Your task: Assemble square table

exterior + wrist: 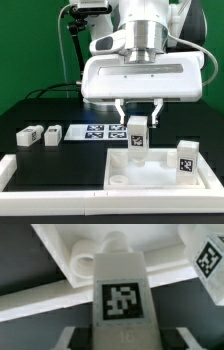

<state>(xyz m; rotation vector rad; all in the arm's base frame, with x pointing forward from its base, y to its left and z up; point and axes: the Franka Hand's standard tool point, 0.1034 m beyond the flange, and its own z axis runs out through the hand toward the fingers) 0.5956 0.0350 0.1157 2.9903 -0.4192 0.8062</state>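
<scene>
Square table top (150, 172): your gripper (138, 118) clamps a leg (137, 138) upright near its corner hole (85, 263) (presumably to align).

Marker board (98, 132) partly hidden behind held leg (137, 137); second leg (208, 259) cut by wrist view's edge.

Behind the square top (155, 172), the marker board (95, 131) — two legs (27, 137) (50, 133) at the exterior view's left

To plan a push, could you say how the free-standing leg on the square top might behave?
That leg looks rigid moulded plastic, so probably stiff and light. Standing taller than wide on the square top, it may tip rather than slide, unless already screwed in.
</scene>
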